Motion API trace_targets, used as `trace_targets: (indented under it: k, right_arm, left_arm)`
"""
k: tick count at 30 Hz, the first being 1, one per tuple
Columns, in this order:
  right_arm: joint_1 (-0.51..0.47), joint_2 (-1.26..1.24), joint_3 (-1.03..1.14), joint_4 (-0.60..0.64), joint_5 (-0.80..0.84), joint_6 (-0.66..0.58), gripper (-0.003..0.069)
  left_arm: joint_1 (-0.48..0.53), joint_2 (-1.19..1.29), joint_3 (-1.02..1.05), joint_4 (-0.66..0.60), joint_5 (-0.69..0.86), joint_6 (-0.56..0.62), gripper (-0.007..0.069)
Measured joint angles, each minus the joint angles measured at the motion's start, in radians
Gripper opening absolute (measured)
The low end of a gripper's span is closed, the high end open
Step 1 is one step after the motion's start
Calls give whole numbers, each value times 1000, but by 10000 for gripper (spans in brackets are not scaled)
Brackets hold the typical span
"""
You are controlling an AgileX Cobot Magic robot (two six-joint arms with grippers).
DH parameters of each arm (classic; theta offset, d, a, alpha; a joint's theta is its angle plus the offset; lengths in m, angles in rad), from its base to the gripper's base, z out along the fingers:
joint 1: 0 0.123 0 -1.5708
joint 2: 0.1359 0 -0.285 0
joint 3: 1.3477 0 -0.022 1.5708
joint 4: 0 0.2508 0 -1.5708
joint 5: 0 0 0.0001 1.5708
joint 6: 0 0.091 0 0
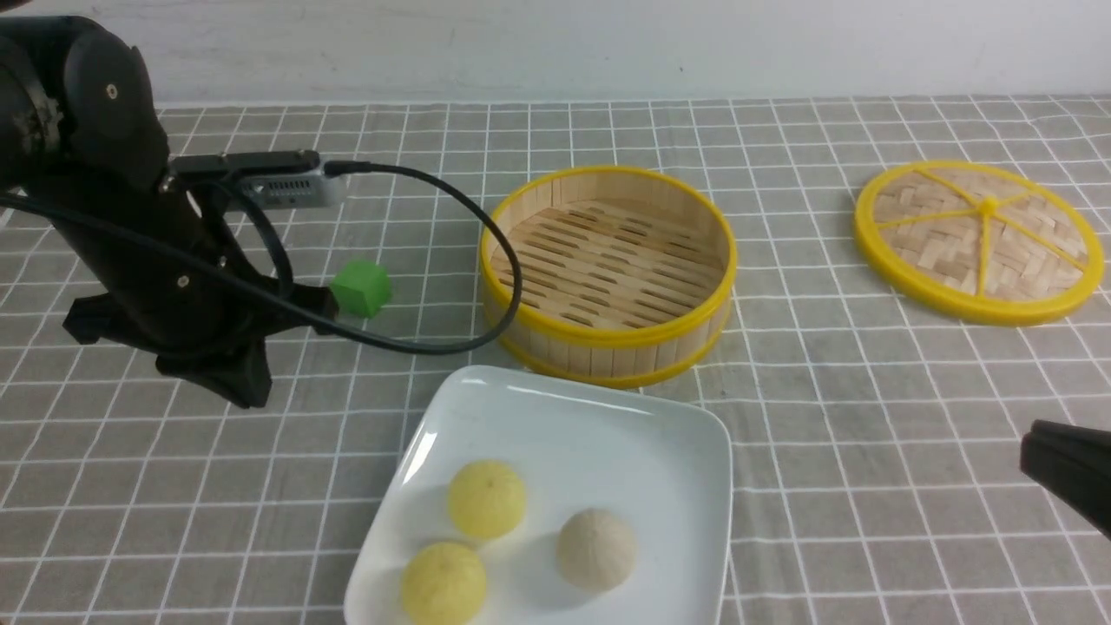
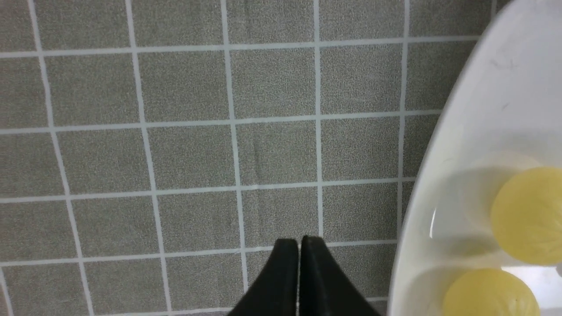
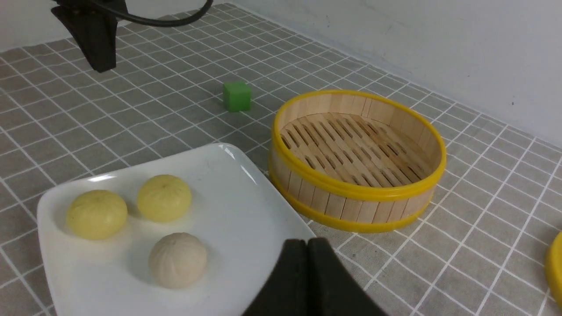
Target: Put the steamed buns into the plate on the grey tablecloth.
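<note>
Buns: three steamed buns sitting in the plate, two yellow ones [image 1: 486, 498] [image 1: 443, 582] side by side and one beige one [image 1: 596, 549] near them, none touching.
Plate: white plate [image 1: 555, 408] lying flat on the grey tablecloth [image 1: 868, 417], just in front of the basket, near edge cut off by the front view.
Job: looks done, since no bun is left anywhere else.
Basket: round bamboo basket [image 1: 608, 265] with nothing inside, just behind the plate.
Lid: flat woven lid [image 1: 979, 240] off to the right, well apart from the basket.
Cube: green cube [image 1: 361, 287] left of the basket, not part of the job.
Left gripper: left gripper [image 2: 299, 250] pinched closed, holding nothing, hanging over bare cloth just beside the plate's left rim.
Right gripper: right gripper [image 3: 308, 250] pinched closed too, holding nothing, over the plate's right edge in its own view; only a dark tip [image 1: 1068, 473] seen at the right side of the front view.
Cable: black cable [image 1: 486, 252] looping from the left arm, passing in front of the basket's left side in the front view; touching or not, cannot tell.
Could go wrong, one: bumping the plate's rim while pulling an arm away, making the round buns roll and maybe hop out.
Could go wrong, two: cable catching the basket or the cube on a swing of the left arm and dragging it into the plate.
Safest: lifting up first, then moving away slowly.
</note>
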Motion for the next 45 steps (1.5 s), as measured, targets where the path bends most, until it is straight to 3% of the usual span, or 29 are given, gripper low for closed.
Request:
trace_targets:
  k: [26, 29, 39, 45]
  right_arm:
    - [-4, -40, 41, -1, 1, 0, 3]
    - [-64, -94, 118, 0, 2, 0, 4]
    - [-422, -403, 407, 0, 86, 0, 10]
    - [-548, -497, 441, 4, 138, 0, 18]
  left_arm:
    - [0, 0, 0, 130, 71, -4, 43]
    - [0, 0, 0, 129, 70, -4, 43]
    - [0, 0, 0, 130, 44, -4, 50]
    - [0, 0, -5, 147, 47, -4, 50]
